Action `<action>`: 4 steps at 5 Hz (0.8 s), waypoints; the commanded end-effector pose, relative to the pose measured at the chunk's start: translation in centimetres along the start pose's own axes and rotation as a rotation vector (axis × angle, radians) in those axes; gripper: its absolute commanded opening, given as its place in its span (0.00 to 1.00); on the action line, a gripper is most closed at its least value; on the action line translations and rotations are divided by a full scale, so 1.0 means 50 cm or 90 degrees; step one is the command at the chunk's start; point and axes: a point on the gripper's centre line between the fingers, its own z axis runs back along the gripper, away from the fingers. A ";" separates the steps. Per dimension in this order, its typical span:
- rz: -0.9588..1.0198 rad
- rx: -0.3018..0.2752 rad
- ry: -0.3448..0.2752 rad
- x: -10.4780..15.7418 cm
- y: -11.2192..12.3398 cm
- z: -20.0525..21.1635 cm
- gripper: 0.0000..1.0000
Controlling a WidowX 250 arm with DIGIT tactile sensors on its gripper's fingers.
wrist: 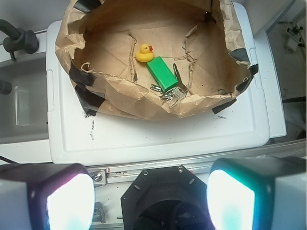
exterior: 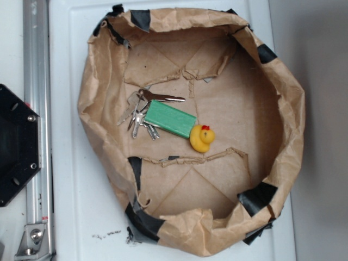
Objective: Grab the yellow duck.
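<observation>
Bin: crumpled brown paper tub (exterior: 283,109), black tape patches | Duck (exterior: 202,138): smooth yellow rubber, red beak, on tub floor touching green block (exterior: 170,119) | Keys (exterior: 142,111): metal bunch partly under block | Gripper (wrist: 148,191): fingers spread wide, holding nothing, outside tub.

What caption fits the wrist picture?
Open gripper far above paper bowl holding yellow duck, green block, keys.
</observation>
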 end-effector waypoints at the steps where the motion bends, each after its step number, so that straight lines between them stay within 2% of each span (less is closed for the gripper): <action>1: 0.000 0.000 0.000 0.000 0.000 0.000 1.00; 2: -0.001 0.014 0.017 0.097 0.076 -0.057 1.00; 3: -0.085 0.027 -0.005 0.202 0.094 -0.106 1.00; 4: -0.184 0.042 -0.006 0.297 0.079 -0.178 1.00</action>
